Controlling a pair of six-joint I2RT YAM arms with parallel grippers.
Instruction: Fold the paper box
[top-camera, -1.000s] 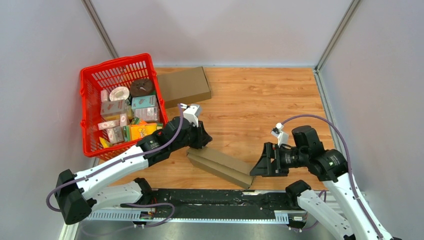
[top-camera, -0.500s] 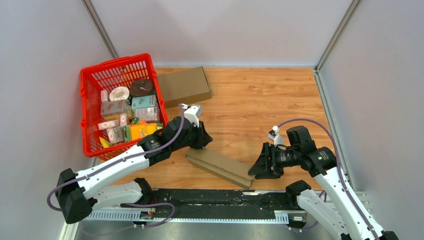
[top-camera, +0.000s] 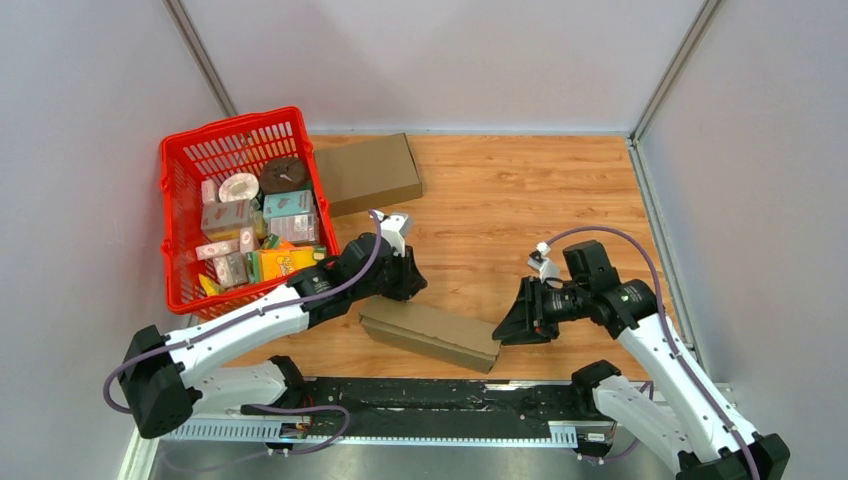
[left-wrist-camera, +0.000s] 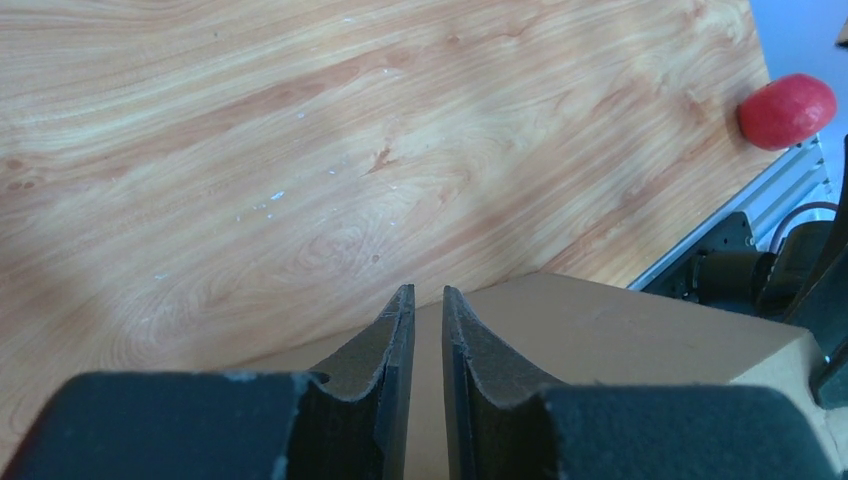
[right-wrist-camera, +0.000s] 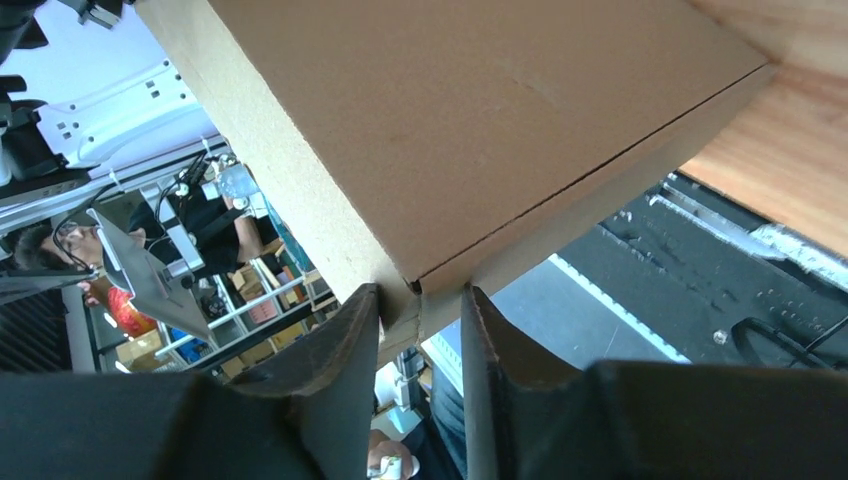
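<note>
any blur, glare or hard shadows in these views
Top external: sharp, evenly lit, shadows soft. Left wrist: a broad shadow band crosses the table; the near fingers look soft. Right wrist: paper box sharp, bright background at upper left washed out.

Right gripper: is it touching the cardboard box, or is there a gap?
Touching. The right wrist view shows it: a corner of the box sits inside the right gripper, and both fingers press against its sides.
</note>
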